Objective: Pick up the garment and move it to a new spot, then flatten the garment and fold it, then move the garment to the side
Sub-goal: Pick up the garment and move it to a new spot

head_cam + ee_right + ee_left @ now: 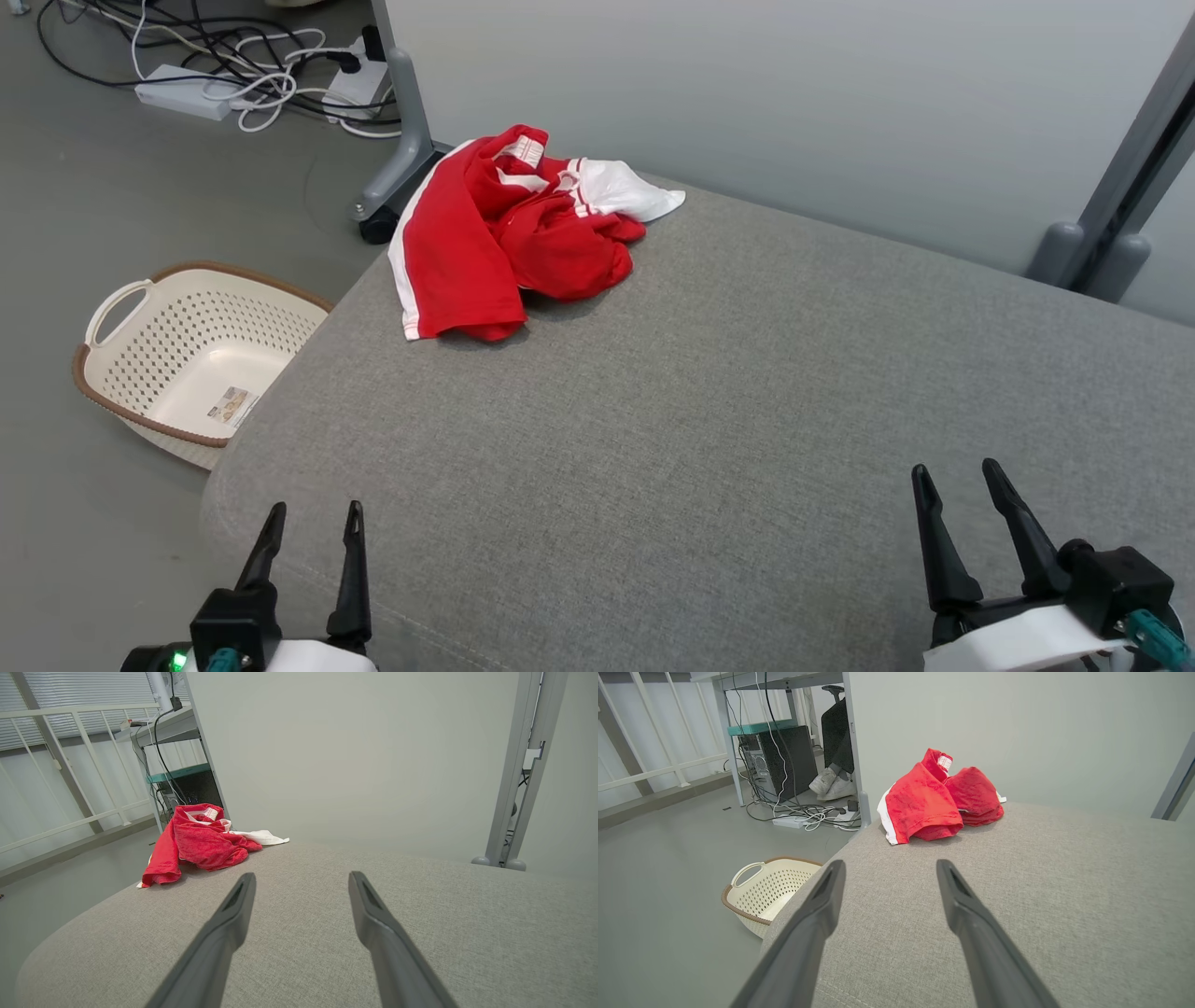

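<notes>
Head view: garment (467, 252) lies far beyond left hand (316, 509), right hand (954, 469) (both spread, empty).

The left gripper (316, 509) and right gripper (954, 467) each carry two long, tapering black fingers (938, 546) on a black block (1116, 583) joined to a white wrist housing (1018, 646). A teal connector (1156, 639) protrudes at each wrist, and a green indicator light (177, 662) glows on the left.

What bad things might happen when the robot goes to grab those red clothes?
1. The garment lies bunched at the far left edge of the grey cushion; a clumsy nudge might push it off, toward the basket.
2. It is crumpled in layers, so the open left gripper may pinch just one fold and lift it twisted.
</notes>
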{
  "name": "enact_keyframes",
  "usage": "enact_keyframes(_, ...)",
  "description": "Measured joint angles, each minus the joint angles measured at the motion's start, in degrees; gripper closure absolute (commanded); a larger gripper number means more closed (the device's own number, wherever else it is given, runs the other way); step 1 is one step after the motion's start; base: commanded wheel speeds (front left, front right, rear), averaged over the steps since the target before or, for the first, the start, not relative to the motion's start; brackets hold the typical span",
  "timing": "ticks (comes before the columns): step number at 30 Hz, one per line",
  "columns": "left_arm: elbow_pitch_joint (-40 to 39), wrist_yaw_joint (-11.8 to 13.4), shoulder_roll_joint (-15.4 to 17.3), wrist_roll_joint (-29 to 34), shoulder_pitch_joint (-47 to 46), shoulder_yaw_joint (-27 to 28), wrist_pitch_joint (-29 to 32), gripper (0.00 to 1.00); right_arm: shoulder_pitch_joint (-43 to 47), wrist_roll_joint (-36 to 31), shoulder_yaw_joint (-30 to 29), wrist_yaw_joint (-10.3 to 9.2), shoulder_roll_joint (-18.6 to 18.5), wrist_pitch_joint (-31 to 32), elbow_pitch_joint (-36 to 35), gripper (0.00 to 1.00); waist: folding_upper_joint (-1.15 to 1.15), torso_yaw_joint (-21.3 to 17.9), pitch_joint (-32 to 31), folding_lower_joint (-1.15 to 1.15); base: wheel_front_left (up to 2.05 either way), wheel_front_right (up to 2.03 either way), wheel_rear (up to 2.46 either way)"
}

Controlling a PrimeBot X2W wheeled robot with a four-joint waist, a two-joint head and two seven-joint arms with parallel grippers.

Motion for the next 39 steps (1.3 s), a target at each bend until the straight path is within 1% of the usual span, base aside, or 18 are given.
enact_keyframes(4,-1.8,-0.1,0.1,-1.7,-0.3,1.7,0.0,0.0,-1.3,-1.7,0.5,0.0,0.0,0.0,-0.2,0.0,0.0,-0.2,2.2,0.0,0.0,0.0,0.0)
enact_keyframes(8,-3.6,-0.9,2.5,-2.5,-5.1,4.0,0.0,0.0,-2.9,-3.5,-0.1,0.01,0.0,0.0,-0.6,0.0,0.0,-1.4,5.0,0.0,0.0,0.0,0.0)
enact_keyframes(10,-3.8,-1.3,4.4,-2.6,-9.0,4.7,0.2,0.0,-3.7,-4.4,-0.5,0.01,0.0,0.0,-0.8,0.0,0.0,-2.2,6.3,0.0,0.0,0.0,0.0)
enact_keyframes(11,-3.8,-1.7,5.6,-2.5,-11.1,4.9,1.3,0.0,-4.0,-4.7,-0.5,0.0,0.0,0.0,-0.9,0.0,0.0,-2.7,7.0,0.0,0.0,0.0,0.0)
enact_keyframes(15,-3.2,-3.1,11.0,-1.3,-21.2,5.3,6.5,0.0,-6.1,-5.5,0.1,0.01,0.0,0.0,-1.7,0.0,0.0,-5.4,9.2,0.0,0.0,0.0,0.0)
enact_keyframes(17,-2.1,-4.3,13.2,-1.2,-26.3,5.2,9.5,0.0,-6.9,-6.0,0.3,0.01,0.0,0.0,-2.4,0.0,0.0,-7.0,10.2,0.0,0.0,0.0,0.0)
enact_keyframes(19,0.8,-6.0,15.0,-1.8,-31.4,5.2,13.3,0.0,-7.7,-6.2,0.5,0.01,0.0,0.0,-3.1,0.0,0.0,-8.7,11.3,0.0,0.0,0.0,0.0)
enact_keyframes(22,5.7,-7.4,16.8,-4.7,-38.5,6.0,19.9,0.0,-8.8,-6.8,0.9,0.01,0.0,0.0,-3.8,0.0,0.0,-11.3,13.1,0.0,0.0,0.0,0.0)
enact_keyframes(25,10.8,-8.2,19.8,-5.0,-45.1,5.9,24.6,0.0,-9.9,-7.7,0.9,0.01,0.0,-0.1,-4.8,0.0,0.0,-14.1,14.9,0.0,0.0,0.0,0.0)
enact_keyframes(28,16.3,-8.4,21.2,-5.2,-48.9,5.5,28.4,0.0,-10.7,-8.4,0.6,0.01,0.0,-0.1,-5.6,0.0,0.0,-16.6,17.0,0.0,0.0,0.0,0.0)
enact_keyframes(33,23.9,-8.2,22.4,-5.4,-53.3,5.3,32.2,0.0,-11.5,-9.0,-1.1,0.01,-0.1,-0.1,-7.2,0.0,0.0,-20.3,21.1,0.0,0.0,0.0,0.0)
enact_keyframes(38,28.7,-7.5,23.2,-5.3,-56.5,5.1,32.5,0.0,-11.6,-9.3,-2.4,0.01,-0.1,-0.1,-8.0,0.0,0.0,-23.1,25.0,0.0,0.0,0.0,0.0)
enact_keyframes(39,29.5,-7.0,23.3,-5.3,-56.9,5.2,32.5,0.0,-11.6,-9.3,-2.5,0.01,-0.1,-0.1,-8.3,0.0,0.0,-23.5,25.7,0.0,0.0,0.0,0.0)
